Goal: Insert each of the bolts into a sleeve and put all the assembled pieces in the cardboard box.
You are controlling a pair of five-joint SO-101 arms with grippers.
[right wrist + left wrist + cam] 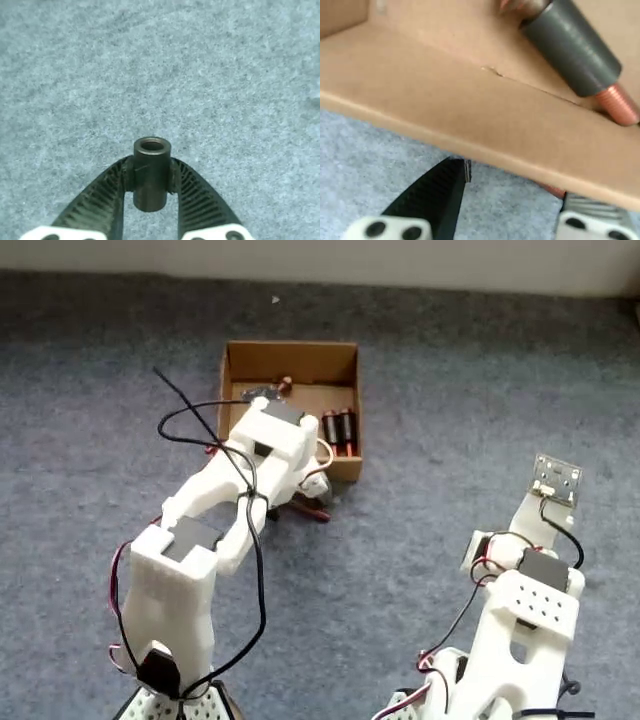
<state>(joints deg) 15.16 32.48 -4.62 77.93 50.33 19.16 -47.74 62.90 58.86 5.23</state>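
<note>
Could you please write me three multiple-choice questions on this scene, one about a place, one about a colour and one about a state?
1. Where do the assembled pieces lie?
A) on the carpet
B) in the cardboard box
C) on top of an arm

2. What colour is the sleeve held in the right gripper?
A) white
B) copper
C) dark grey

3. What state is that sleeve in?
A) empty
B) bolt inserted
C) lying loose

Answers:
1 B, the high view shows them side by side inside the box.
2 C, the right wrist view shows it dark grey.
3 A, its open bore shows nothing in it.
</note>
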